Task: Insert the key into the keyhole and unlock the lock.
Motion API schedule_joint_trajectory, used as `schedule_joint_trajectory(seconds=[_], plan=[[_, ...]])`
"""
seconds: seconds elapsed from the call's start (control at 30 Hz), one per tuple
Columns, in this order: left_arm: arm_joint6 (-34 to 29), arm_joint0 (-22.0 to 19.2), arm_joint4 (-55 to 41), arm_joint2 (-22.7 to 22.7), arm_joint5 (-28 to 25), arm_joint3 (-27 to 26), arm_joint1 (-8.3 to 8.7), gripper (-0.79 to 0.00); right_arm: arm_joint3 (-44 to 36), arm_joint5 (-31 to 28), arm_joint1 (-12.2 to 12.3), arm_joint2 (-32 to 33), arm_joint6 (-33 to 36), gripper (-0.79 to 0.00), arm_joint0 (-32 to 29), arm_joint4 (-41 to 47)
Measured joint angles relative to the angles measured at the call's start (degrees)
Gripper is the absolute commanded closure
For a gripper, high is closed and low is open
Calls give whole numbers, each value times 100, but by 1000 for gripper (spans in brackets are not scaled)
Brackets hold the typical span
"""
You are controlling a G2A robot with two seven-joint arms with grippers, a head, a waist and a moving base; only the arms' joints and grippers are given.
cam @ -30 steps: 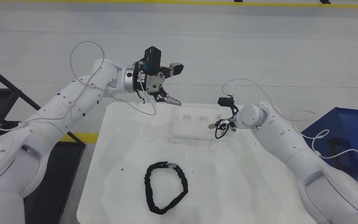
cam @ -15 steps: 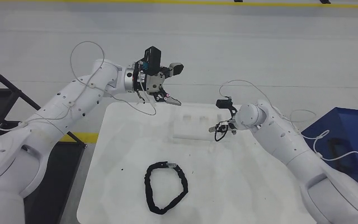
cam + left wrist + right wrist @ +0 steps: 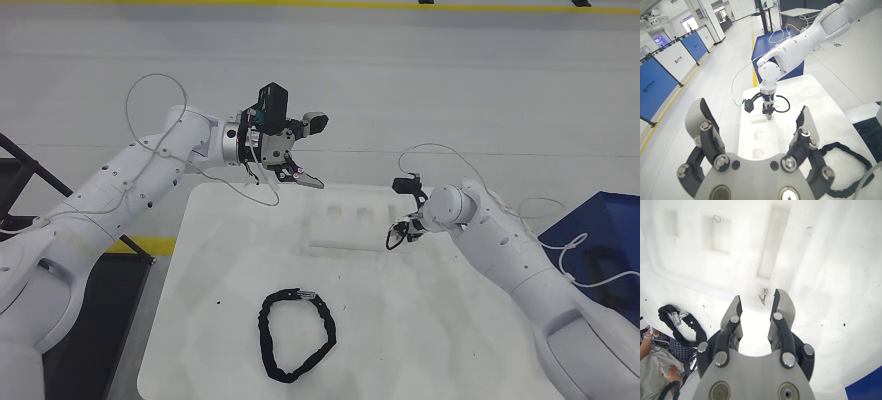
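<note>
White surface (image 3: 200,330) bears the key (image 3: 762,298), small and thin, on the foam tray's (image 3: 687,262) edge toward 1 o'clock, just ahead of the spread fingertips of the right hand (image 3: 757,294), untouched. An off-centre pinch could flick it into the nearby slot (image 3: 775,241) or leave it skewed for inserting. The lock (image 3: 297,297) lies loose near 7 o'clock, well apart; unheld, it may slide under a push. The left hand (image 3: 312,152) hangs spread past 11 o'clock.

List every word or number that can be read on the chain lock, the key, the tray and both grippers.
Chain lock: none.
Key: none.
Tray: none.
Left gripper: none.
Right gripper: a small white tag by its cable, too small to read.
</note>
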Motion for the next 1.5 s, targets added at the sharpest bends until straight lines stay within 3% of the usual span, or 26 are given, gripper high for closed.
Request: schedule_joint_trajectory(seconds=[0.6, 0.8, 1.17, 1.5], plan=[[0, 0, 0, 0, 0, 0, 0, -785, 592, 25, -334, -120, -94, -132, 106, -93], [0, 0, 0, 0, 0, 0, 0, -785, 868, 71, -457, -159, -132, 0, 149, -126], [0, 0, 0, 0, 0, 0, 0, -785, 1011, 189, -606, -199, -70, 0, 297, -352], [0, 0, 0, 0, 0, 0, 0, -785, 392, 377, -450, -21, 176, 0, 271, -791]])
